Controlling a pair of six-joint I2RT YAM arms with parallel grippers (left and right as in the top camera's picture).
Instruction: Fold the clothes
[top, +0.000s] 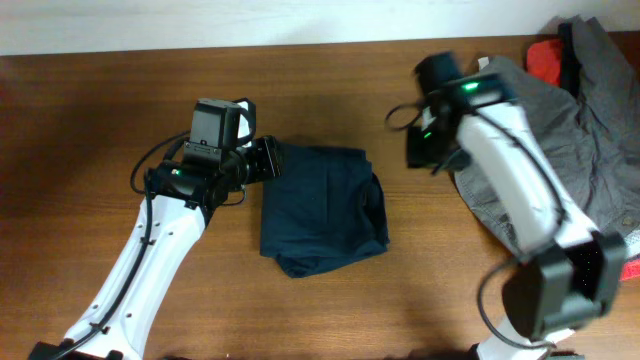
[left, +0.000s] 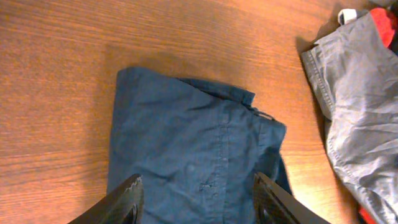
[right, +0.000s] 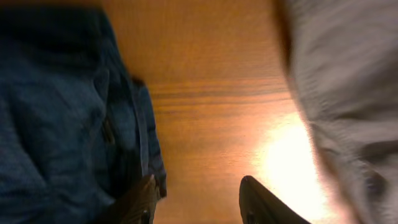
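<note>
Navy-blue shorts (top: 322, 208): one item, folded into a compact rectangle. It lies flat on the wooden table (top: 100, 120) near the centre, between the two arms.

Grey shorts (top: 560, 130): one item, crumpled and unfolded, at the table's right rear, partly under the right arm. Well apart from the folded item, with bare wood between them.

Red-orange piece (top: 545, 58): at the far right corner, partly covered by the grey cloth.

Left gripper (top: 268, 160): at the left edge of the folded item. Its fingers are spread apart above the blue cloth, with nothing clamped between them.

Right gripper (top: 425, 150): over the bare wood between the two garments. Its fingers are parted and hold nothing.
</note>
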